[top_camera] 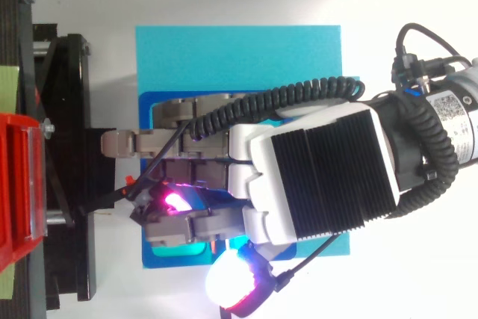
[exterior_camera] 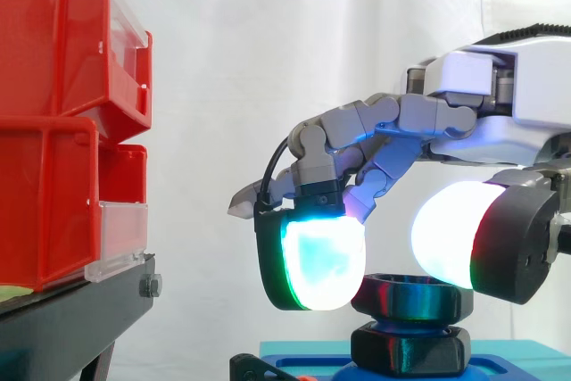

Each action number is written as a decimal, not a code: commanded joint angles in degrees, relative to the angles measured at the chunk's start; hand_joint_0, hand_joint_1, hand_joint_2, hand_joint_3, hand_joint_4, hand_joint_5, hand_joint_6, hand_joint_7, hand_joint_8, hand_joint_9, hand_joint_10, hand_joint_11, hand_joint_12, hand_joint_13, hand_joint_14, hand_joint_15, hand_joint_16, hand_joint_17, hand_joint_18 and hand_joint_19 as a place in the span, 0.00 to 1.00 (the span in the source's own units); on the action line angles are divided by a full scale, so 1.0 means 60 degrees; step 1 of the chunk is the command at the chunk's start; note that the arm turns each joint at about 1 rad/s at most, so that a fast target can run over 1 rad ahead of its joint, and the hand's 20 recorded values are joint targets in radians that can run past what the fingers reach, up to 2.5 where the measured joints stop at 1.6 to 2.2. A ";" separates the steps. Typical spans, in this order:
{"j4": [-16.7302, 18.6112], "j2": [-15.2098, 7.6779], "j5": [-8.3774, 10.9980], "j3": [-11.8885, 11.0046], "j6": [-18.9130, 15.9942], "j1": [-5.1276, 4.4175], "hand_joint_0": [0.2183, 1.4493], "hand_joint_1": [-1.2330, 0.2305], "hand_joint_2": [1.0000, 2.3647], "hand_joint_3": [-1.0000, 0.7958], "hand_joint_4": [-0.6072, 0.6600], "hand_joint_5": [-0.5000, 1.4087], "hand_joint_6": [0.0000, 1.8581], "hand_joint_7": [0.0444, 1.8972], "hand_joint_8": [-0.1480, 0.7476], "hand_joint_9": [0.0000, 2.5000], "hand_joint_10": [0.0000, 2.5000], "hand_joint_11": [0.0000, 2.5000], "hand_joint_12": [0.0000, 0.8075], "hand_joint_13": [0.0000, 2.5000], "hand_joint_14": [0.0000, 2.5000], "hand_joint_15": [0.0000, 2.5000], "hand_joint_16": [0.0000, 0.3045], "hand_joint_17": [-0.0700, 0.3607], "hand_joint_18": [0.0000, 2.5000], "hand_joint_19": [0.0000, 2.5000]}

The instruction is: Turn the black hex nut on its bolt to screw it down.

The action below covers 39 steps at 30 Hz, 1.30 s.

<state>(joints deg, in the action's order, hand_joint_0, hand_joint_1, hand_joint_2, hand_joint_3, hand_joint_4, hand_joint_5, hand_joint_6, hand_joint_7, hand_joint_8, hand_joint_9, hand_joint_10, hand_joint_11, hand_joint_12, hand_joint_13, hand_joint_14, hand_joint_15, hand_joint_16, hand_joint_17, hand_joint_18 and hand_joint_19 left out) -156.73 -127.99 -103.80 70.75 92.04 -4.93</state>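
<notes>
Side view: one blue bolt stands upright on one blue base plate. It carries two nuts, counted: upper black nut and lower black nut, with a sliver of thread between them. One robot hand sits directly over the upper black nut; whether it grips the nut cannot be determined. Two bins stand at left on one black stand: upper red bin stacked on lower red bin
</notes>
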 commanded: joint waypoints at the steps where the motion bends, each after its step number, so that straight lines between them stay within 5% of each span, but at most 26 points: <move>1: -0.0011 0.0004 -0.0015 0.0000 0.0056 0.0045 0.24 0.67 0.00 0.28 0.61 0.26 0.27 0.74 0.42 0.36 0.00 0.00 0.39 0.19 0.00 0.00 0.15 0.40 0.21 0.22; 5: -0.0069 -0.0011 -0.0250 0.0015 0.0247 0.0104 0.24 0.67 0.00 0.28 0.61 0.26 0.27 0.74 0.42 0.37 0.00 0.00 0.39 0.20 0.00 0.00 0.15 0.40 0.22 0.22; 20: 0.0062 -0.0011 -0.0279 0.0015 0.0496 0.0250 0.24 0.71 0.00 0.28 0.60 0.27 0.27 0.76 0.40 0.41 0.00 0.00 0.38 0.21 0.00 0.00 0.15 0.40 0.23 0.22; 39: 0.0033 -0.0011 -0.1128 0.0015 0.0466 0.0807 0.23 0.78 0.00 0.28 0.61 0.27 0.27 0.74 0.41 0.40 0.00 0.00 0.39 0.21 0.00 0.00 0.16 0.41 0.23 0.23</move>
<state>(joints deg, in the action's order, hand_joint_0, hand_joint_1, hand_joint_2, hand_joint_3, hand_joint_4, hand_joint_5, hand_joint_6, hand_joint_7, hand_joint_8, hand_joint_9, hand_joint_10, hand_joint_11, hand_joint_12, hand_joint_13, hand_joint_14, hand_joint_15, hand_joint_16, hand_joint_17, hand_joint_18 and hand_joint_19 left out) -156.44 -128.05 -109.60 70.83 94.95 -0.66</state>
